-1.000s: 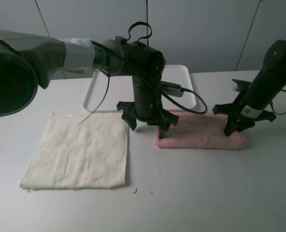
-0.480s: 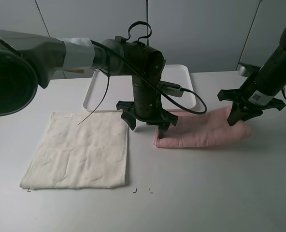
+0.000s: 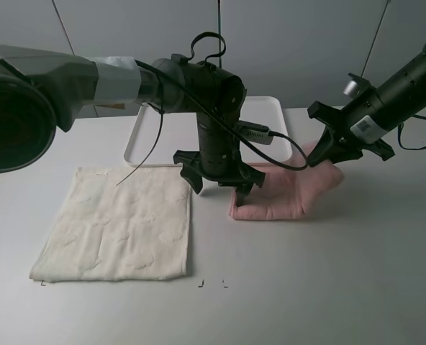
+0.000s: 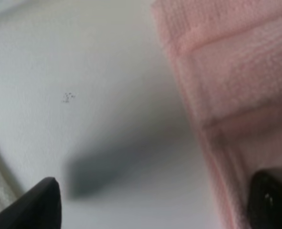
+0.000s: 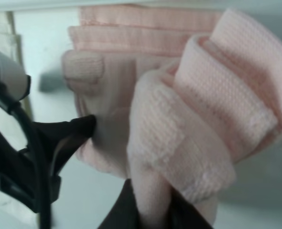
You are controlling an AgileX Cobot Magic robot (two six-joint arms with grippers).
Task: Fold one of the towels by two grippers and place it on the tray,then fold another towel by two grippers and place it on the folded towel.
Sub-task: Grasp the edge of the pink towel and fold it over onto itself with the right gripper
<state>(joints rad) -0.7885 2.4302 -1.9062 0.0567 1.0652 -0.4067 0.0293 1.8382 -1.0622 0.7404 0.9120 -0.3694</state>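
Observation:
A pink towel [image 3: 281, 195] lies folded lengthwise on the table, in front of the white tray [image 3: 147, 128]. My right gripper [image 3: 328, 157] is shut on the towel's right end and holds it raised and curled over towards the left; the right wrist view shows the bunched pink towel [image 5: 203, 129] pinched in that gripper [image 5: 148, 210]. My left gripper [image 3: 220, 188] stands open at the towel's left end, with one finger [image 4: 272, 200] on the pink towel [image 4: 236, 90] and the other [image 4: 36, 205] on bare table. A cream towel [image 3: 119, 223] lies flat at the left.
The tray stands at the back, behind both towels. A black cable [image 3: 278, 154] loops from the left arm over the pink towel. The left arm's gripper [image 5: 41, 152] shows in the right wrist view, close to the towel's far end.
My right gripper has lifted the pink towel's right end off the table and carried it up and left, so the towel lies shorter. The left arm has stayed put.

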